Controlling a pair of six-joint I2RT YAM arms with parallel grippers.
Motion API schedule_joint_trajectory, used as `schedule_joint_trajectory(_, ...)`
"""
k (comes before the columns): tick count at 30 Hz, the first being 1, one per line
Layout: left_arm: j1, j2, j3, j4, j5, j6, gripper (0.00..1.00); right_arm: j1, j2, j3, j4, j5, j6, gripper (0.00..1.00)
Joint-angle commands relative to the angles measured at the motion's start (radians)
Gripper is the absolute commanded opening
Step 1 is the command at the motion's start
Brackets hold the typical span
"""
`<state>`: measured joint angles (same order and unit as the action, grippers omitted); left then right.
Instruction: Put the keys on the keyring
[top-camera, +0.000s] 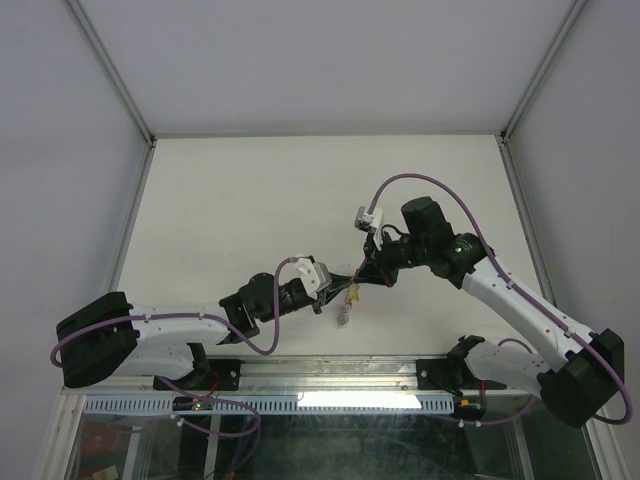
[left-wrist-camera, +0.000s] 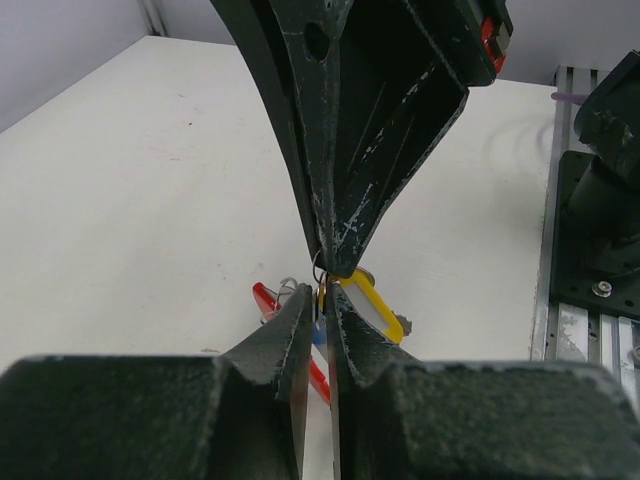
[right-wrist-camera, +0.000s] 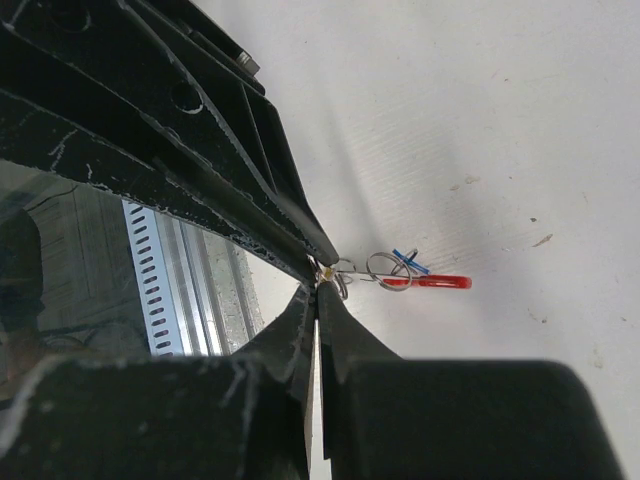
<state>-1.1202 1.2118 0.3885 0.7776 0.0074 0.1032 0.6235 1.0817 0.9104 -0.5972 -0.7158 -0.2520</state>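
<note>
My two grippers meet tip to tip above the table's front middle. My left gripper (top-camera: 338, 287) (left-wrist-camera: 322, 292) is shut, pinching the yellow key. The red tab (left-wrist-camera: 266, 299) and the blue key (left-wrist-camera: 319, 336) hang behind its fingers. My right gripper (top-camera: 358, 281) (right-wrist-camera: 320, 285) is shut on the thin metal ring of the keyring. In the right wrist view the ring (right-wrist-camera: 388, 270), the red tab (right-wrist-camera: 437, 282) and the blue key (right-wrist-camera: 410, 261) hang just past the tips; the yellow key is mostly hidden there. The bunch dangles (top-camera: 345, 312) in the top view.
The white table (top-camera: 250, 200) stretches away behind the grippers, with grey walls at its sides and back. A slotted metal rail (left-wrist-camera: 585, 310) and the arm bases run along the near edge, close below the grippers.
</note>
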Motion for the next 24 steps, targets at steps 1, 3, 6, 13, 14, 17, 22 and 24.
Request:
schedule_joint_trajectory(1, -0.007, 0.007, 0.04, 0.021, 0.021, 0.018, 0.08, 0.007, -0.003, 0.037, 0.026, -0.037, -0.007, 0.0)
schedule_joint_trajectory(3, -0.007, 0.009, 0.04, 0.015, 0.023, 0.019, 0.07, 0.007, -0.006, 0.038, 0.026, -0.037, -0.007, 0.0)
schedule_joint_trajectory(6, -0.007, 0.009, 0.038, 0.006, 0.025, 0.02, 0.09, 0.008, -0.01, 0.038, 0.028, -0.043, -0.005, 0.0)
schedule_joint_trajectory(13, -0.007, 0.012, 0.037, 0.0, 0.042, 0.021, 0.06, 0.007, -0.011, 0.037, 0.032, -0.05, 0.0, 0.0)
schedule_joint_trajectory(14, -0.007, 0.012, 0.037, 0.001, 0.042, 0.021, 0.01, 0.007, -0.011, 0.036, 0.033, -0.05, 0.0, 0.0)
schedule_joint_trajectory(17, -0.007, 0.012, 0.035, 0.001, 0.039, 0.021, 0.0, 0.007, -0.013, 0.038, 0.033, -0.047, 0.0, 0.0)
schedule_joint_trajectory(22, -0.007, 0.006, 0.022, 0.006, 0.006, 0.014, 0.0, 0.007, -0.021, 0.038, 0.038, -0.017, 0.008, 0.0)
schedule_joint_trajectory(24, -0.007, -0.001, 0.008, 0.02, -0.011, 0.01, 0.0, 0.007, -0.025, 0.034, 0.048, 0.008, 0.022, 0.0)
